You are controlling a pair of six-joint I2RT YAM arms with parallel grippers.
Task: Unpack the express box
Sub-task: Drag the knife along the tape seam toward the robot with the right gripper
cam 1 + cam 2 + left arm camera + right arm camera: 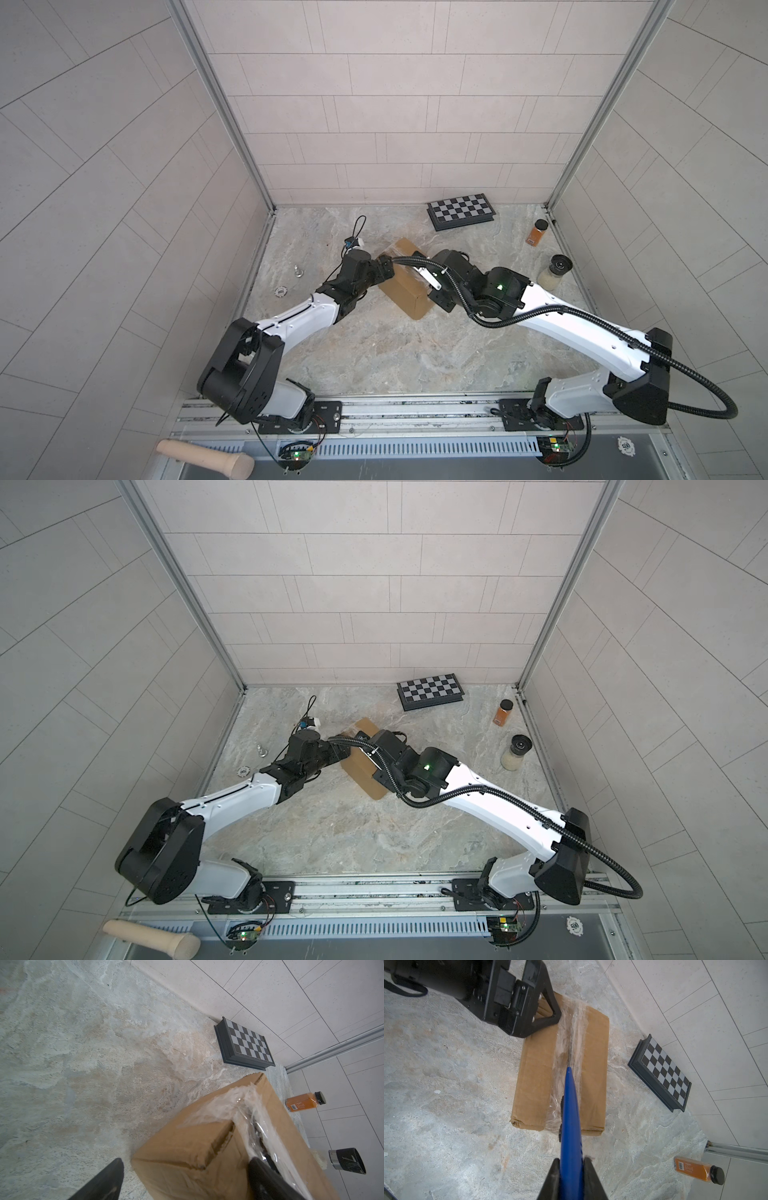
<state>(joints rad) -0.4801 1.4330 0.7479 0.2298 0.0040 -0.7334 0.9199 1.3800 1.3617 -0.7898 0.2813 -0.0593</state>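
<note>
Pale tiled walls close in a marbled grey-and-tan surface (374, 357). We begin at the right fingers (591, 1176), which are clenched on a slim blue tool (570, 1118), one finger on each side of its handle. The tool runs forward from them to a narrow tip that meets the clear tape (577, 1022) on the flap seam, about halfway along the top of the express box (533, 1076). The left fingers (268, 1180) are spread wide and grasp nothing. One lies on the crumpled tape at the end of the box farthest from the right fingers. The other hangs just beside the box's corner, apart from the cardboard and over bare surface. The box is brown cardboard, dented at its corners. It lies flat on the surface with its taped seam up, in the back half, and both top views show it between the two arms. Beyond it a checkered case (662, 1072) rests by the back wall, well apart from the box. Toward the right wall we see an orange-filled bottle (537, 232) with a black cap and, nearer the front, a black-topped jar (555, 272) of pale contents. On the left side sit a small metal piece (297, 271) and a round chip (281, 292). A wooden club-shaped piece (208, 455) lies in front of the arms' base rail.
</note>
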